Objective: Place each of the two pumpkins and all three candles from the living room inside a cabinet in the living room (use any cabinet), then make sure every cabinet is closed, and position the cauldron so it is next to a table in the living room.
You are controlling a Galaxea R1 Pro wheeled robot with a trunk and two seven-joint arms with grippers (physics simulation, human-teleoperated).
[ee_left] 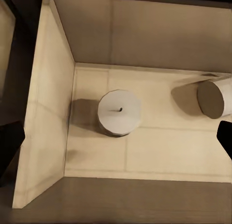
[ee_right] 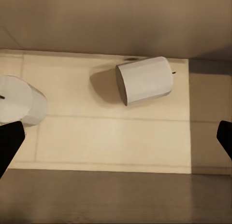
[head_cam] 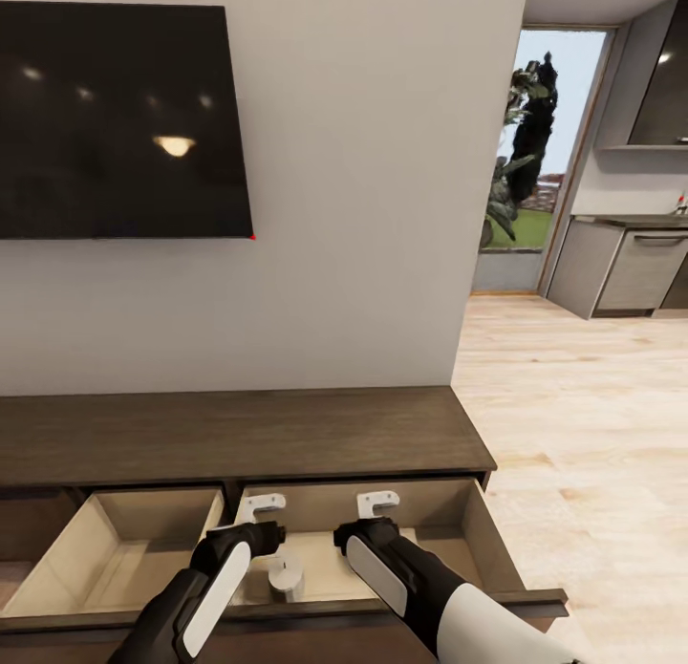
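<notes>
The dark-brown cabinet (head_cam: 239,435) stands against the wall with two pale-lined drawers pulled out. Both grippers hang over the right drawer (head_cam: 483,535). My left gripper (head_cam: 262,523) (ee_left: 117,143) is open and empty above an upright grey-beige candle (ee_left: 120,112) (head_cam: 285,576). My right gripper (head_cam: 376,511) (ee_right: 116,142) is open and empty above a second candle (ee_right: 145,80) lying on its side. The lying candle (ee_left: 212,97) and the upright candle (ee_right: 17,105) rest apart on the drawer floor. The pumpkins, the cauldron and the table are out of view.
The left drawer (head_cam: 124,549) is also open, and what shows of its floor is bare. A black TV (head_cam: 119,119) hangs on the wall above the cabinet. To the right, wooden floor (head_cam: 573,425) leads to grey kitchen units (head_cam: 631,272) and a glass door.
</notes>
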